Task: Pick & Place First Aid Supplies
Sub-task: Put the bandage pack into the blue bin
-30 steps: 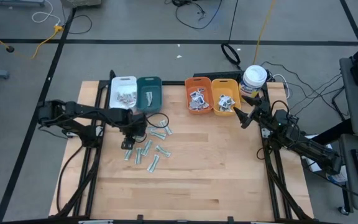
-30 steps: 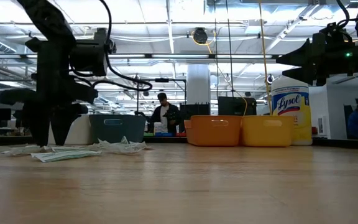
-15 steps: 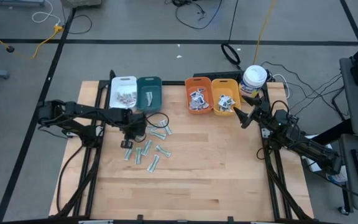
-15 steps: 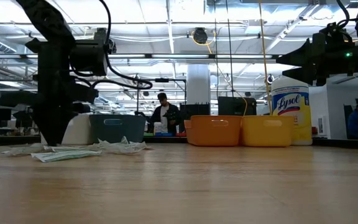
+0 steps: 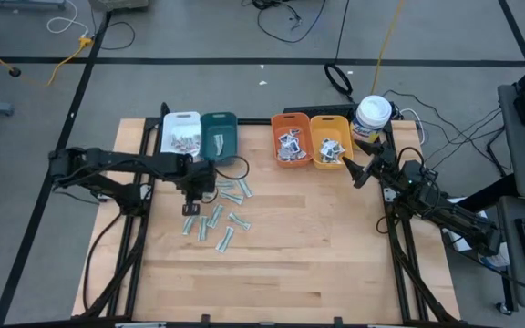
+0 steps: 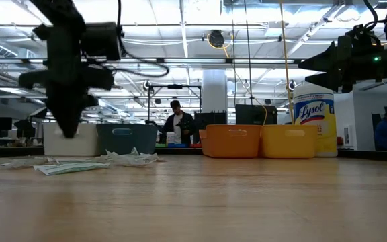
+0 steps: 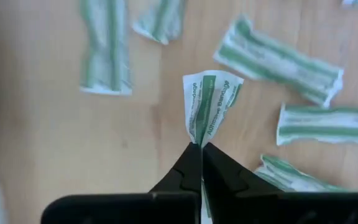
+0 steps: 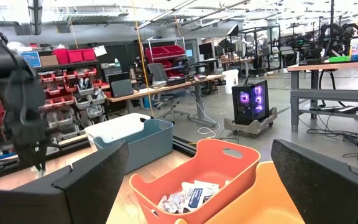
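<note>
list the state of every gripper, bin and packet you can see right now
left gripper: fingers shut on a green-striped bandage packet, lifted off the table
right gripper: fingers open, empty, beside the yellow bin
loose green packets: flat on the table
orange bin: holds packets
white bin: holds packets
teal bin: holds something pale

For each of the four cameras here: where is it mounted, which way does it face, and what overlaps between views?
High: overhead, straight down; both arms, table.
Low: table height, level toward the bins; left gripper raised.
Left wrist: down past the shut left gripper pinching a green-striped bandage strip.
Right wrist: over the open right gripper toward the orange bin.
Shared: orange bin high, low and right wrist; loose strips high, low, left wrist.
</note>
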`<state>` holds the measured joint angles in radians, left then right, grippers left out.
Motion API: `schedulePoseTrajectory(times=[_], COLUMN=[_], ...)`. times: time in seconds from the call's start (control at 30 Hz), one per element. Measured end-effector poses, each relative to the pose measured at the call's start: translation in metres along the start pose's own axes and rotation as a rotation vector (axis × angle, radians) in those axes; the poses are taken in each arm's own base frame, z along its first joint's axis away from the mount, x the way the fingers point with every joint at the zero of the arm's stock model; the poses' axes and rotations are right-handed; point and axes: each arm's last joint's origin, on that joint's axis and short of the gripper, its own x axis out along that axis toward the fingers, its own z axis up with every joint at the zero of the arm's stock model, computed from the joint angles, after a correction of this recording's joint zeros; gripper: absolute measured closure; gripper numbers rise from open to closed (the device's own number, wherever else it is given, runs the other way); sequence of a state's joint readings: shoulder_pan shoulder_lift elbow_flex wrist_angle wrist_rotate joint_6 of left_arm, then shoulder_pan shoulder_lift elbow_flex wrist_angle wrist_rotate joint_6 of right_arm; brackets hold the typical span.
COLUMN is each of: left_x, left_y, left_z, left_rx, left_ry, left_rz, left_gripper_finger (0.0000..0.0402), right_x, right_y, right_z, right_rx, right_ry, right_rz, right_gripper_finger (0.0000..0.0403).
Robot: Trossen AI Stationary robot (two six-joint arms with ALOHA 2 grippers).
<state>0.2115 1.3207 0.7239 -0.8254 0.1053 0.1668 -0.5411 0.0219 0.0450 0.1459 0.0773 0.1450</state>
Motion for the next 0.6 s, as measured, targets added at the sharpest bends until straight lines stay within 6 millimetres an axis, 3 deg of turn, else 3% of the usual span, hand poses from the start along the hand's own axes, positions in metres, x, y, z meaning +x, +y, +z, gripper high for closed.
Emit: schedulePoseTrajectory(times=[0.33, 0.6], left_x=[-0.056, -0.07], left_y=[0.0, 0.0], left_z=[0.017, 0.024], left_rx=[-0.349, -0.702], left_ry=[-0.068, -0.104], left_rz=[0.035, -0.015], left_gripper_finger=[0.0399, 0.0399], right_x=[0.0, 0.0], right_y=[0.0, 0.0], right_z=[0.0, 0.0], right_rx=[0.0, 0.0], right_ry=[0.0, 0.0], right_rz=[0.0, 0.0], right_gripper_finger=[0.0011, 0.0011])
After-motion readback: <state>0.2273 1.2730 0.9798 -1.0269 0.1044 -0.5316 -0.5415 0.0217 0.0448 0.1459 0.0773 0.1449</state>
